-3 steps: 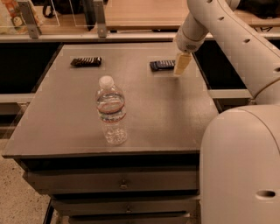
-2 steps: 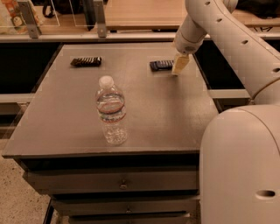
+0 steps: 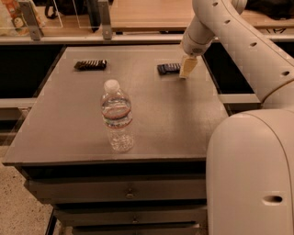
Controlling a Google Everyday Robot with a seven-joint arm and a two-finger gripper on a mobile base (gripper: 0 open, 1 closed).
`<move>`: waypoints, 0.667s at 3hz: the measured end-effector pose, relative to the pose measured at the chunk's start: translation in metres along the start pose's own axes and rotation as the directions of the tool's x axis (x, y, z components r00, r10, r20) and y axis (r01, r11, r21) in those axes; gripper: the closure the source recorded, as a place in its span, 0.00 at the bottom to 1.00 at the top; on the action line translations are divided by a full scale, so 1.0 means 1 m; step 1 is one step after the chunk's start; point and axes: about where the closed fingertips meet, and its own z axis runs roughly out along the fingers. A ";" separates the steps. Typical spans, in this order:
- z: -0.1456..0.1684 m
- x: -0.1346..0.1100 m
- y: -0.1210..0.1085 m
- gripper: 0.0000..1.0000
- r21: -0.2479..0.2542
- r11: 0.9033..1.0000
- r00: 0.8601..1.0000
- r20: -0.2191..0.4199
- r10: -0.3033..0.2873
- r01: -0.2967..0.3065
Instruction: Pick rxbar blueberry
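Observation:
The rxbar blueberry (image 3: 168, 69) is a small flat dark navy bar lying at the far right of the grey table (image 3: 174, 119). My gripper (image 3: 187, 69) hangs from the white arm just to the right of the bar, low over the table, its pale fingers (image 3: 187, 67) next to the bar's right end. A similar dark brown bar (image 3: 90, 64) lies at the far left of the table.
A clear water bottle (image 3: 117, 116) with a white cap stands upright near the table's middle front. My white base (image 3: 250, 174) fills the lower right. A rail and a wooden counter (image 3: 147, 13) run behind the table. Drawers (image 3: 124, 190) sit below the table's front edge.
The gripper has shifted slightly left, closer to the navy bar's right end. The bars and the bottle have not moved.

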 end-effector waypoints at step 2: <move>0.000 0.000 -0.001 0.30 0.002 1.000 1.000 0.000 0.000 0.000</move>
